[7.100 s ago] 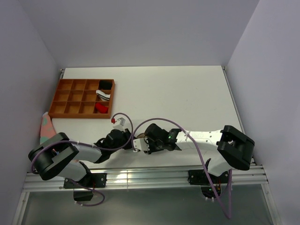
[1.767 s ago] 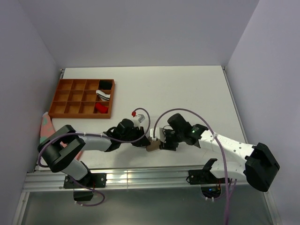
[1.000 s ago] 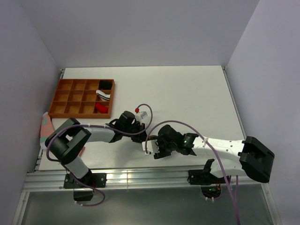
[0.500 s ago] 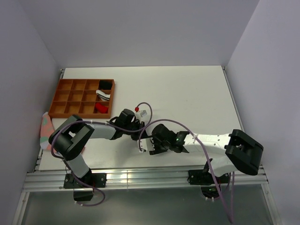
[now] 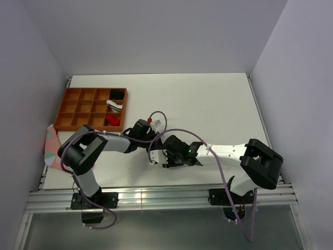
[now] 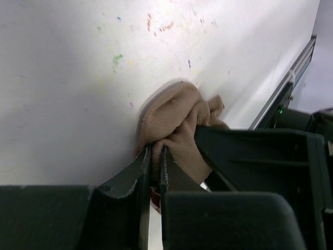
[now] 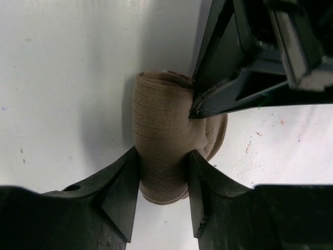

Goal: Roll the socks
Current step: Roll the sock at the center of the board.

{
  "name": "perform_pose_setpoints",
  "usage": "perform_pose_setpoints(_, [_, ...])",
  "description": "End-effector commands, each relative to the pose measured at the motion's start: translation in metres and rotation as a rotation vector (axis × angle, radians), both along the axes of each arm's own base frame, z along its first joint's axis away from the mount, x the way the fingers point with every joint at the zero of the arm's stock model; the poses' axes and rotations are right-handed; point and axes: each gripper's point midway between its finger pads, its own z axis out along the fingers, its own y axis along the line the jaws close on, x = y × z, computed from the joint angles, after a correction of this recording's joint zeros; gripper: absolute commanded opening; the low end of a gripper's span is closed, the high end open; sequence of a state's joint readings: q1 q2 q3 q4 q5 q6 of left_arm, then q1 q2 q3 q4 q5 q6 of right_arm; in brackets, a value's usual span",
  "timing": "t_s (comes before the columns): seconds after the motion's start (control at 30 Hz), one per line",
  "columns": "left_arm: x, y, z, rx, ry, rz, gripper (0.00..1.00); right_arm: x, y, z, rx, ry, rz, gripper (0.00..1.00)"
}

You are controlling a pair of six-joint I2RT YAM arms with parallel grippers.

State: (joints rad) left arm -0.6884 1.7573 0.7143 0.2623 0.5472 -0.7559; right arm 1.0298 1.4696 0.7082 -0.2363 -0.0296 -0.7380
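On the near middle of the counter (image 5: 218, 104), we had both arms meeting over the brown sock (image 7: 158, 130), bunched into a stubby roll. Our right hand (image 7: 162, 179) squeezed its sides. The roll ran lengthwise between those fingers toward our left hand (image 6: 154, 154), pinched tight on a fold at the far end.

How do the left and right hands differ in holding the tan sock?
The left hand pinches a thin fold of the tan sock, jaws nearly together; the right hand straddles the whole bundle, jaws wide. The left hand comes in opposite the right hand. Both hold the same sock.
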Motion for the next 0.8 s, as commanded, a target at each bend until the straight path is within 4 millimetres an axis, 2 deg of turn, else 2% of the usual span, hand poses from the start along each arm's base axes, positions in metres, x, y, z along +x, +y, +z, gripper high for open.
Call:
perform_pose_setpoints(0.0, [0.028, 0.006, -0.017, 0.094, -0.03, 0.152, 0.02, -0.017, 0.004, -0.015, -0.016, 0.122, -0.017, 0.4])
perform_pose_setpoints(0.1, [0.037, 0.006, -0.013, 0.101, -0.022, 0.213, 0.04, -0.016, 0.004, -0.019, -0.035, 0.159, -0.045, 0.31])
perform_pose_setpoints(0.3, [0.054, 0.011, 0.003, 0.108, -0.032, 0.34, 0.18, -0.009, 0.015, -0.018, -0.034, 0.22, -0.126, 0.13])
perform_pose_setpoints(0.43, [0.068, 0.029, 0.005, 0.172, -0.042, 0.456, 0.25, 0.002, 0.018, -0.017, -0.026, 0.273, -0.2, 0.1])
perform_pose_setpoints(0.5, [0.073, 0.04, 0.013, 0.154, -0.049, 0.503, 0.26, 0.007, 0.022, -0.016, -0.013, 0.296, -0.237, 0.08])
perform_pose_setpoints(0.57, [0.069, 0.054, 0.011, 0.162, -0.04, 0.547, 0.31, 0.013, 0.021, -0.014, -0.002, 0.315, -0.272, 0.08])
perform_pose_setpoints(0.6, [0.071, 0.064, 0.017, 0.158, -0.054, 0.578, 0.33, 0.015, 0.024, -0.011, 0.005, 0.338, -0.291, 0.08])
perform_pose_setpoints(0.77, [0.07, 0.083, 0.031, 0.161, -0.068, 0.636, 0.38, 0.031, 0.028, -0.006, 0.039, 0.38, -0.367, 0.07])
